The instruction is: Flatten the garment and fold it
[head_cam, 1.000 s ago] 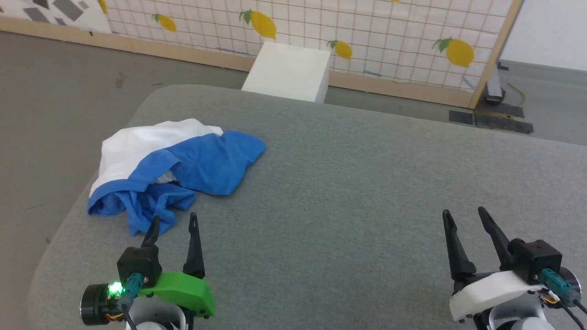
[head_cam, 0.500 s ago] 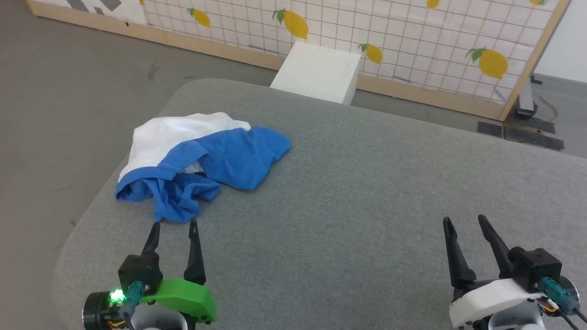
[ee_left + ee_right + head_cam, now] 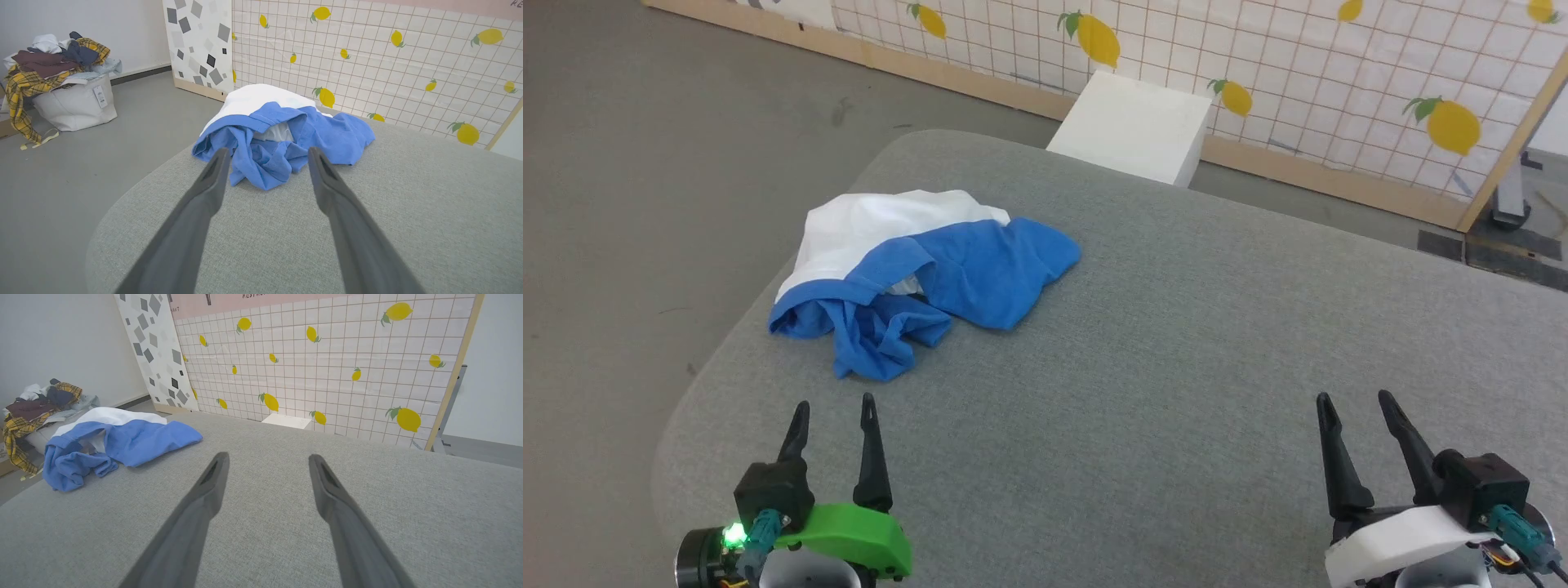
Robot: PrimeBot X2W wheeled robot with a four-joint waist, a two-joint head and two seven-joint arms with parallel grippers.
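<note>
Our head camera has swung left, both grippers with it. The crumpled garment (image 3: 964,269) lies on the grey table (image 3: 1135,367), just ahead of the nearer left gripper (image 3: 833,400). It and the right gripper (image 3: 1354,398) gape empty.

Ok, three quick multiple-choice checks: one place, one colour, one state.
1. The crumpled white-and-blue cotton T-shirt lies on the grey padded table: A left side; B centre; C right side.
2. Besides white, its cloth is: A red; B blue; C yellow.
3. The left gripper and right gripper are: A both shut; B gripping cloth; C both open, empty.
Key: 1 A, it sits ahead of the left gripper; 2 B, blue folds show; 3 C, jaws apart, clear of cloth.
</note>
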